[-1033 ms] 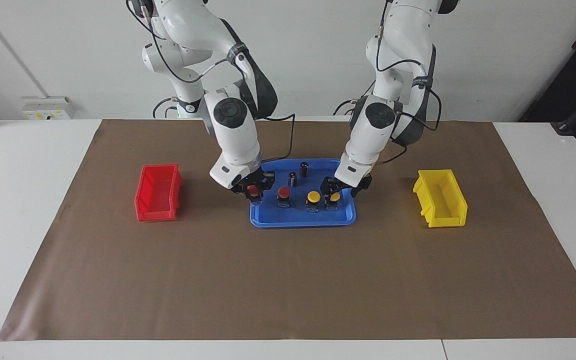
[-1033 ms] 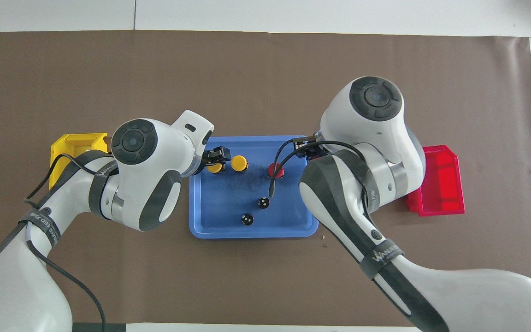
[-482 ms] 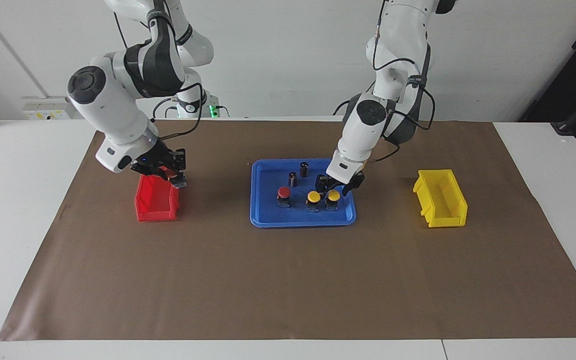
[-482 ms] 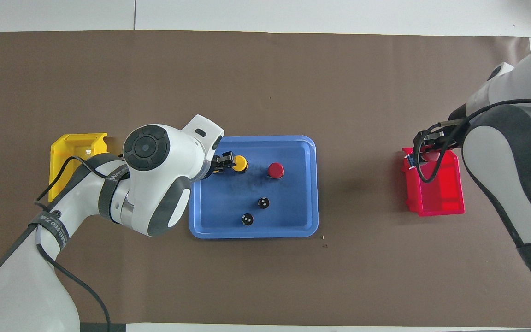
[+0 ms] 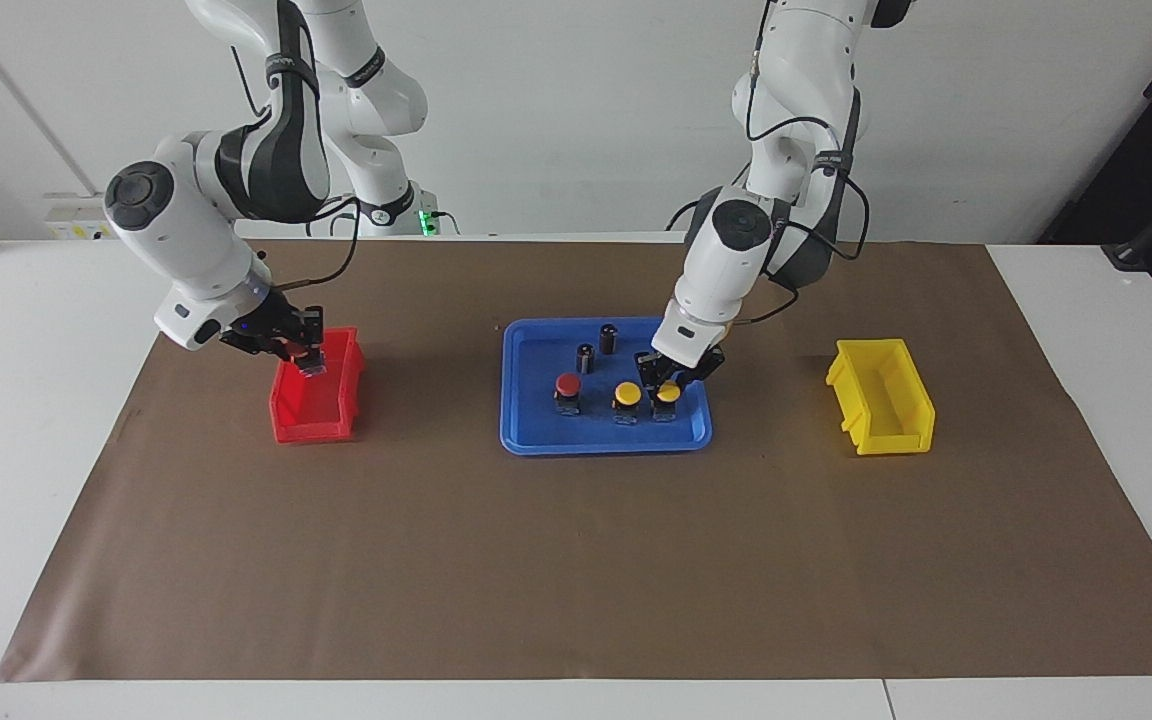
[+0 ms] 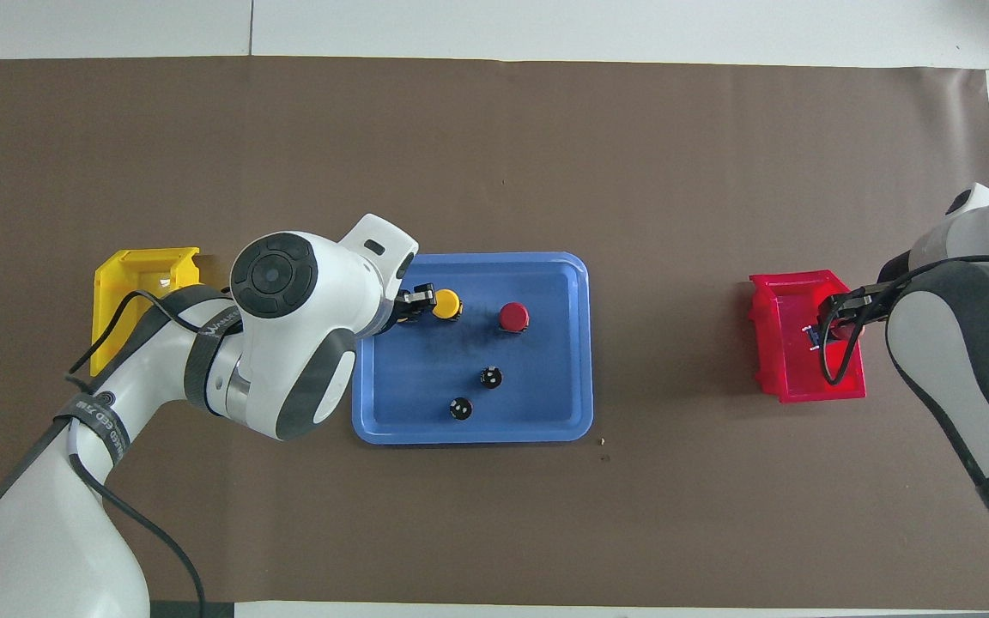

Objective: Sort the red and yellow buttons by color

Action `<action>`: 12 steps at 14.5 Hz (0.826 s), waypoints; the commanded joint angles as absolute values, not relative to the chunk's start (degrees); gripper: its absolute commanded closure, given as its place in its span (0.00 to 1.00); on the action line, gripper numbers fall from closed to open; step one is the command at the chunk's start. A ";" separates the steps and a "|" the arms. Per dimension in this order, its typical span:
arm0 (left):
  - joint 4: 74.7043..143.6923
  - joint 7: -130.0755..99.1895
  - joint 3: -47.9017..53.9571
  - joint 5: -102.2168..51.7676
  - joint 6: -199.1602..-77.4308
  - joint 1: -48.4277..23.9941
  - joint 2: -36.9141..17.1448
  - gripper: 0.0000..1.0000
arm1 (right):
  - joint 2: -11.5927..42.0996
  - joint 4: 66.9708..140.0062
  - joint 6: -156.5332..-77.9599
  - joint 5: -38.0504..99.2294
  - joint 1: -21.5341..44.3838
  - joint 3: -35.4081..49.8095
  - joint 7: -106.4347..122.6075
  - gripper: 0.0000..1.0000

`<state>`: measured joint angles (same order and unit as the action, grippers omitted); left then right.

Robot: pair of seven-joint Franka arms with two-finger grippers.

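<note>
On the flat blue plastic tray (image 5: 536, 440) at the middle of the worktop stood three small push-button switches on dark blocky bases: one red-capped button (image 5: 567, 386) and, toward the left arm's end, two yellow-capped ones side by side, the free yellow button (image 5: 626, 395) and the gripped yellow button (image 5: 667, 393). The left pincer (image 5: 673, 377) had come down on that last button, at the tray's edge toward the left arm's end, its fingertips drawn in tight around the cap; from overhead the white wrist hid the button itself. Nearer the robots on the same tray stood two plain dark cylinders (image 5: 597, 347) without coloured caps. The second red-capped button (image 5: 308, 352) was up in the right pincer (image 5: 308, 360), which was clamped on it and hung over the open red plastic bin (image 5: 286, 425), at the bin's end nearer the robots; only a little of the red cap showed between the fingers. That bin sat toward the right arm's end of the brown paper sheet (image 5: 576, 560) covering the worktop. An open yellow plastic bin (image 5: 881, 440) sat well apart toward the left arm's end, level with the tray.
</note>
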<state>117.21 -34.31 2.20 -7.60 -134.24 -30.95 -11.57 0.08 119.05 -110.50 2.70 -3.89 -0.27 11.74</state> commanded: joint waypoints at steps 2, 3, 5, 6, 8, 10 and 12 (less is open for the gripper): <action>116.11 -34.80 1.49 -8.61 -134.04 -31.73 -12.13 0.88 | -4.65 127.60 -116.88 2.11 -5.62 0.53 13.54 0.71; 115.76 -34.89 1.49 -8.61 -133.51 -31.82 -12.04 0.88 | -4.75 128.92 -117.68 2.11 -5.62 0.53 13.36 0.71; 112.78 -35.85 1.49 -8.61 -127.22 -31.73 -11.17 0.88 | -4.92 131.21 -120.49 2.11 -5.89 0.53 13.36 0.71; 110.50 -35.95 1.49 -8.61 -121.70 -31.73 -9.86 0.89 | -5.27 132.00 -120.85 2.11 -5.89 0.53 13.36 0.71; 106.98 -35.43 1.06 -8.70 -112.29 -30.77 -6.87 0.90 | -5.80 134.28 -123.64 2.11 -5.63 0.62 13.18 0.71; 106.69 -30.71 0.70 -8.61 -104.96 -27.36 -3.71 0.90 | -5.54 135.78 -125.15 2.11 -5.62 0.62 13.44 0.71; 109.67 -20.79 0.70 -8.61 -103.81 -20.87 0.07 0.90 | -5.89 137.19 -126.47 2.11 -5.36 0.62 13.36 0.71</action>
